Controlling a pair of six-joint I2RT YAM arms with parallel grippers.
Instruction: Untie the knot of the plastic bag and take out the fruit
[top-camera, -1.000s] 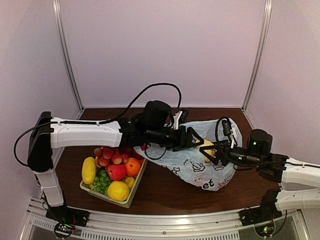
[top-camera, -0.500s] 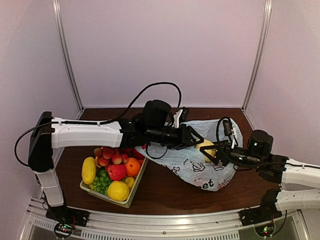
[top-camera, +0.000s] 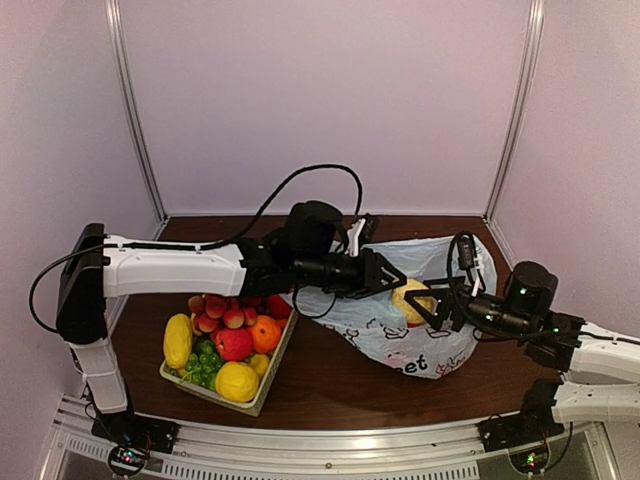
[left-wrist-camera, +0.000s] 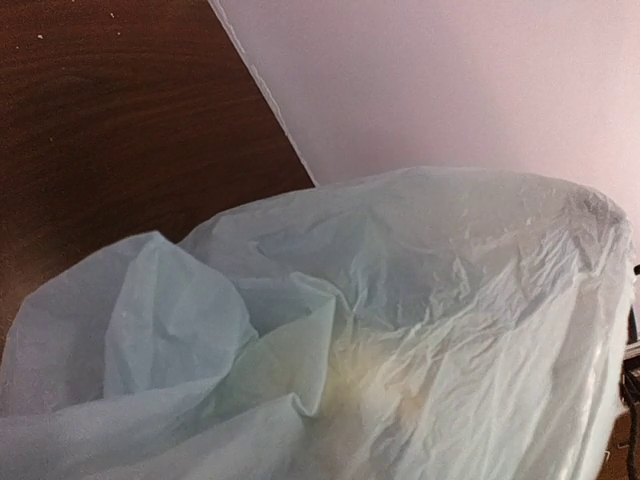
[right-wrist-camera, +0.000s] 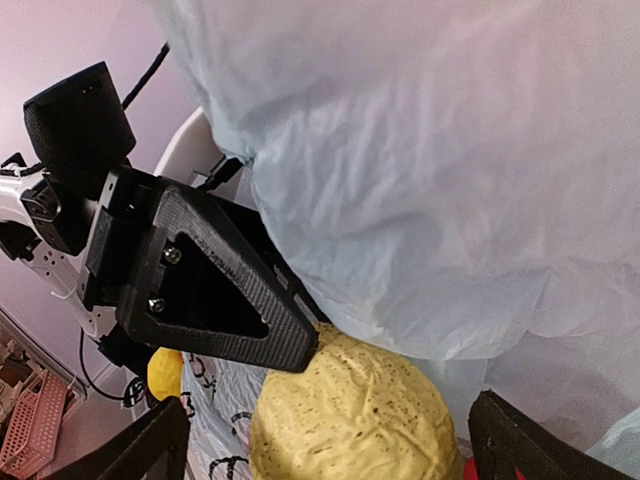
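The lemon (right-wrist-camera: 350, 410) sits in the opening of the bag (top-camera: 380, 335), straight ahead of the right gripper (top-camera: 420, 305) and between its fingers (right-wrist-camera: 155, 445). Those jaws stand wide apart. One finger is clear of the lemon's skin and the other is just beside it, so the right gripper is not holding it. The lemon is roundish, with no long axis to line up on, and closing where the jaws stand should catch it across the middle. Both arms are about equally near. The left gripper (top-camera: 385, 280) is at the bag's upper edge, on the side toward the basket (top-camera: 278, 365). Its jaws are closed on the lemon, but I cannot tell whether film is pinched between them. No knot shows in any view, and the bag looks open.

The top view gives the layout: the bag lies on the table (top-camera: 330, 390), the basket is left of the bag, and both arms meet at the bag's opening. Only the right wrist view shows the gap between finger and lemon, and film hanging over the lemon. The left wrist view shows only crumpled film with a yellowish glow behind it
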